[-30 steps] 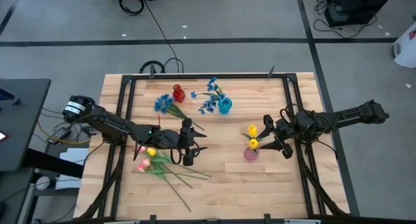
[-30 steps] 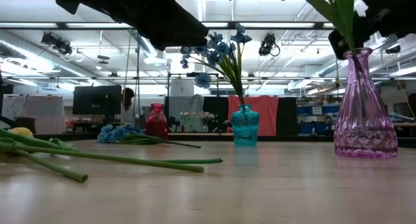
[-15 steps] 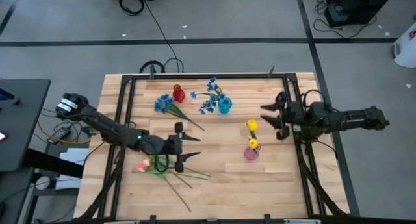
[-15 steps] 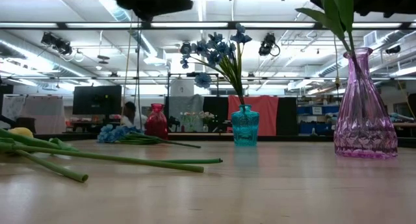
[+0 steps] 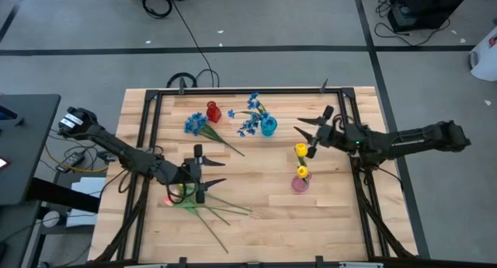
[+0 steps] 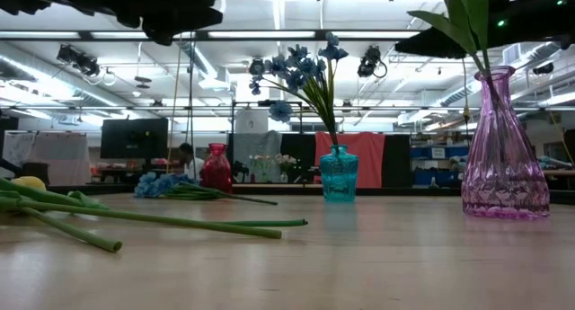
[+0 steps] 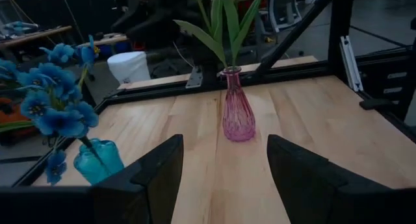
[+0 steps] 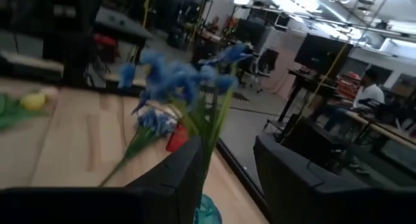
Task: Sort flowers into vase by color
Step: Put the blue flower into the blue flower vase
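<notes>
A: What has moved since a second ago?

B: The right end effector (image 5: 309, 140) has left the pink vase (image 5: 300, 183) and now hangs above the tabletop (image 5: 342, 221) between that vase and the teal vase (image 5: 268, 128). The left end effector (image 5: 203, 168) has slid back toward the tabletop's left side and sits over the loose flowers (image 5: 203, 204).

A: How do the fingers stand?

B: The left fingers (image 7: 146, 178) are spread wide with nothing between them. The right fingers (image 8: 169, 185) are also apart and empty.

A: Where are the flowers?

B: Two yellow tulips (image 5: 301, 161) stand in the pink vase. A blue spray (image 5: 252, 116) stands in the teal vase, and another blue spray (image 5: 196, 126) lies flat just beside the red vase (image 5: 213, 112). The rest, a pink tulip (image 5: 168, 197) among them, lie in a heap on the left, stems pointing toward the middle of the tabletop.

A: And from table height?

B: The green stems (image 6: 135, 218) lie flat at the left, a yellow bloom (image 6: 30, 182) at their end; both arms are only dark shapes along the top.
</notes>
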`<action>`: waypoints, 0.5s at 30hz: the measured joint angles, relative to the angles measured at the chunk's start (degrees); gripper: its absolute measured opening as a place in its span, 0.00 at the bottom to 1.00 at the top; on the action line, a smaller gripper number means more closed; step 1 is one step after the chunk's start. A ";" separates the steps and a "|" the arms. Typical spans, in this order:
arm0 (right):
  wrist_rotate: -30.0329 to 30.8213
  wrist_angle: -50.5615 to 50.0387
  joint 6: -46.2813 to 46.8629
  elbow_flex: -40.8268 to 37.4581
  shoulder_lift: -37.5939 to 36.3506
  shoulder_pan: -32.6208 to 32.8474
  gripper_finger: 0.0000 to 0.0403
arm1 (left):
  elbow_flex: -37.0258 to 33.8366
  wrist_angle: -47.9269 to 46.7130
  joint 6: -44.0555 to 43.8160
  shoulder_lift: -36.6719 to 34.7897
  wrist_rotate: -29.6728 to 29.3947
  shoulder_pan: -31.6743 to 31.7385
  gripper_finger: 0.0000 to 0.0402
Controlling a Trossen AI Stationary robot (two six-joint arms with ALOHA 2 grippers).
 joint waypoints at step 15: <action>-4.39 22.12 -0.32 -0.07 24.98 1.20 0.32 | -0.23 -7.91 -0.18 -7.61 -10.21 -7.29 0.57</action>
